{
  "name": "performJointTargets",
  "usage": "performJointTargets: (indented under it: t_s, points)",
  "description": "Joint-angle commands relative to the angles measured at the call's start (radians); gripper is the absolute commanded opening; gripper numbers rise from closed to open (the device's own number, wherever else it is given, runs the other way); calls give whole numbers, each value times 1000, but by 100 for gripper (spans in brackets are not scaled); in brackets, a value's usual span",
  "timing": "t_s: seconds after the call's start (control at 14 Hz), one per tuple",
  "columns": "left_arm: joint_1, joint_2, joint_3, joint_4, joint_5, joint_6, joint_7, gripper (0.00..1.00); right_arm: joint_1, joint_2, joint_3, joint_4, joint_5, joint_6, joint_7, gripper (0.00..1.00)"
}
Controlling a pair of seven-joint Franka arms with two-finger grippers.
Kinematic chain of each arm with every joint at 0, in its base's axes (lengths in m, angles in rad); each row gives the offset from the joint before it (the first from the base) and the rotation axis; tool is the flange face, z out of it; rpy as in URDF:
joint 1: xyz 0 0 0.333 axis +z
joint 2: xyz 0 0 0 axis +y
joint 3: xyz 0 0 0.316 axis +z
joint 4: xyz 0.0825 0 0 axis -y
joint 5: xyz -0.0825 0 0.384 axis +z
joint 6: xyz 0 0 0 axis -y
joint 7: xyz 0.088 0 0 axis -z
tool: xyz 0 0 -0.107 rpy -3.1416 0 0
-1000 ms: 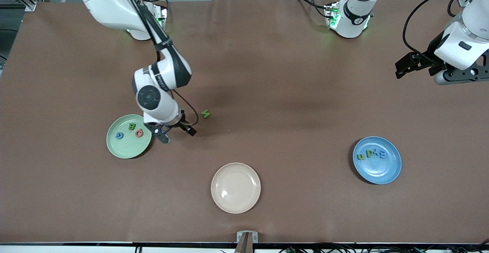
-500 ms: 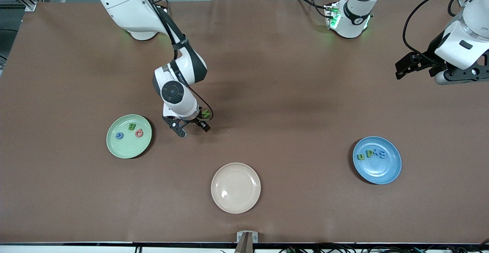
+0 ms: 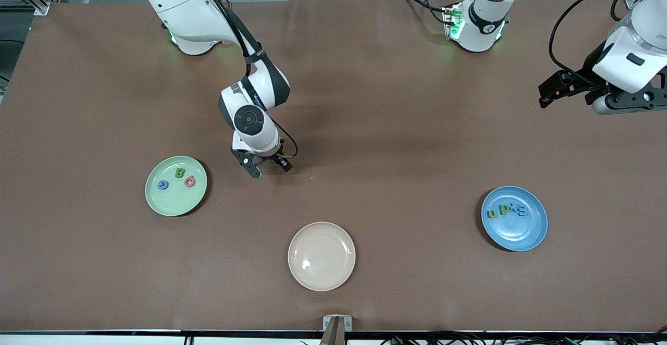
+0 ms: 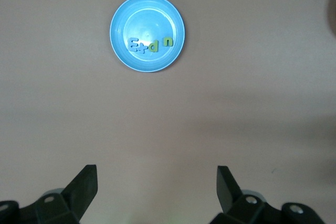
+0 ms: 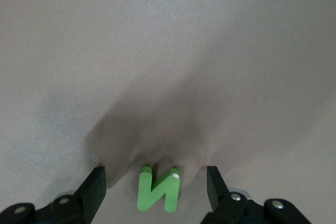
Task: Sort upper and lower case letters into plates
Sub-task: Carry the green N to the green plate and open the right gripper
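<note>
**Count.** Three round shallow glossy plates lie on the brown cloth-covered surface.
- The pale mint green plate is at 8 o'clock in the front view.
- The mid blue plate is at 4 o'clock.
- The cream-beige plate is at 6 o'clock, nearest to the front camera, and carries nothing.

There are eight small letter pieces.
- Three lie in the mint green plate: a green B, a blue piece and a red piece.
- A row of four letters, two green and two blue, touching or nearly so, lies in the blue plate.
- One bright green flat N-shaped letter lies on the bare surface, near the mint green plate at its 2 o'clock.

**Grippers.** There are two.
- The right gripper is low over the green N. Its fingers stand apart, one on each side of the letter and clear of it.
- The left gripper waits in the air at 3 o'clock over the left arm's end of the surface, with its fingers spread wide.

**Limits of view.**
- In the front view the right gripper covers the N-shaped letter.
- In the right wrist view the whole letter is in view.
- The characters of the blue and red pieces, and of the two blue ones in the row, cannot be read with certainty
</note>
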Motion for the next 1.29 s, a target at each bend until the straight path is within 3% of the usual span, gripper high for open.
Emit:
performJointTargets:
  t_s: [0.0,0.14,0.29,0.64,0.71,0.93,1.21]
  points:
    - [0,6,-1,21,-18,-2,6,100,20,-29,-12,-49,2,41,30,83]
    - [0,9,-1,23,-18,-2,5,100,25,-29,-12,-51,2,43,30,77]
    - [2,9,-1,24,-18,-2,5,100,27,-29,-12,-51,2,43,30,65]
    - [0,-4,-1,27,-18,-8,20,100,27,-32,-12,-51,2,37,44,8]
    - [0,-6,-1,29,-18,-10,22,100,25,-34,-12,-51,2,32,44,2]
    - [0,-8,-1,27,-18,-11,20,100,-15,-74,-19,-41,-3,-5,-17,0]
    - [0,-3,0,27,-18,-10,19,100,-168,-143,-18,11,-3,-181,-245,0]
